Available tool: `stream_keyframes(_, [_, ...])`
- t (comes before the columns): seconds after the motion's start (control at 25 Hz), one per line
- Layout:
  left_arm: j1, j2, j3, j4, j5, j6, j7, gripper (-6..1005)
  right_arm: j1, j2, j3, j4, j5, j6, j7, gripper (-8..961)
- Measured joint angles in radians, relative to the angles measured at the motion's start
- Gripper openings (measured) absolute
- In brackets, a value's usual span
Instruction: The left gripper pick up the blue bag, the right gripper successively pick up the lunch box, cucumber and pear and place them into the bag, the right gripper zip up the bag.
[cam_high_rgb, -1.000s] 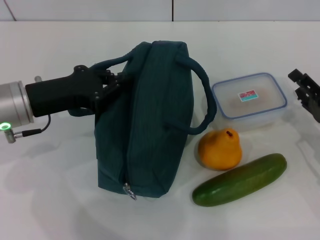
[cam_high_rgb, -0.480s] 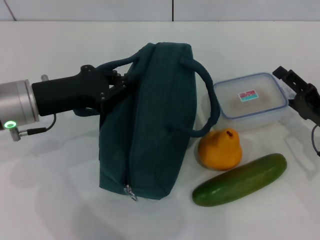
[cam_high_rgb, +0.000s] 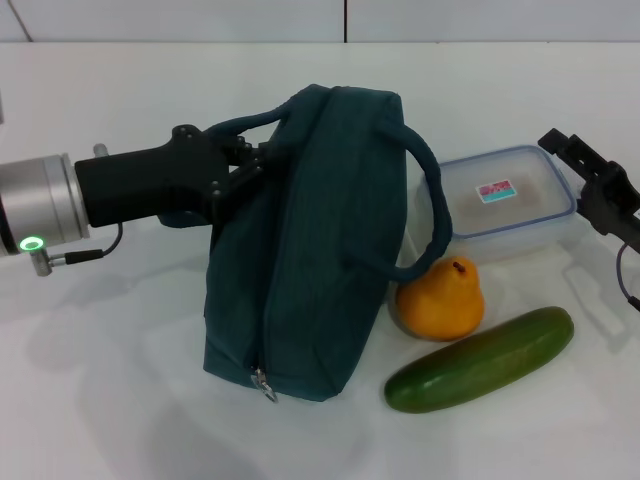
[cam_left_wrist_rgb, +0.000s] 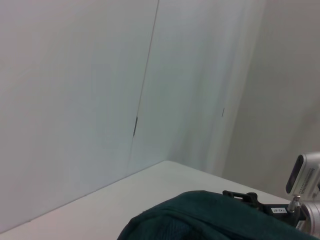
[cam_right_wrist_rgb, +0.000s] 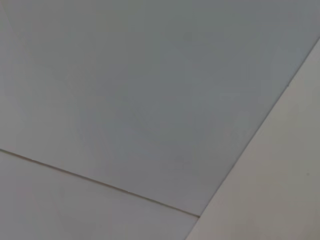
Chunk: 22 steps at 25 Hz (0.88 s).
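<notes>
Bag (cam_high_rgb: 310, 240) — dark teal-blue fabric, standing upright on the white table (cam_high_rgb: 120, 400), zip closed along the near edge with its metal pull (cam_high_rgb: 262, 385) hanging at the bottom corner. One carry handle loops out toward the lunch box (cam_high_rgb: 500, 200); the other lies on the side of the left gripper (cam_high_rgb: 250, 165).

Left gripper — black, on a silver wrist with a green light, reaching in level from the robot's left. Its fingers are clamped on the bag's fabric beside the zip. The left wrist view shows mostly wall and table, with the bag's top (cam_left_wrist_rgb: 200, 220) and part of the other arm beyond it.

Lunch box — clear plastic with a blue-rimmed lid and a small label, flat on the table just beyond the bag's far handle.

Pear (cam_high_rgb: 440, 298) — yellow-orange, stem end up, just in front of the lunch box and close beside the bag.

Cucumber (cam_high_rgb: 480, 360) — dark green, lying at a slant in front of the pear, touching or nearly touching it.

Right gripper (cam_high_rgb: 590, 185) — black, at the right edge, just beside the lunch box's outer end; its fingers are apart. Right wrist view shows only blank wall panels
</notes>
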Motion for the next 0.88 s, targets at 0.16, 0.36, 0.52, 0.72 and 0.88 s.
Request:
stream_keyframes(0.16, [-0.006,0.0,0.0,0.0,0.0,-0.001,0.0,47,0.006,0.0,0.001,0.0,0.0,0.01,0.005,793])
stream_keyframes(0.36, [-0.009,0.001,0.0,0.0,0.002,-0.001,-0.001,47,0.012,0.0,-0.001,0.0,0.0,0.011,0.005,788])
stream_keyframes(0.52, [-0.009,0.001,0.0,0.0,0.003,-0.001,0.0,47,0.013,0.0,-0.008,-0.005,0.0,0.012,-0.005,784])
stream_keyframes(0.72, [-0.009,0.001,0.0,0.0,0.003,-0.001,0.0,47,0.004,0.0,0.0,-0.007,0.001,0.014,-0.016,779])
stream_keyframes(0.88, [-0.009,0.001,0.0,0.0,0.003,-0.001,0.0,47,0.002,0.0,0.0,-0.005,0.003,0.013,-0.036,625])
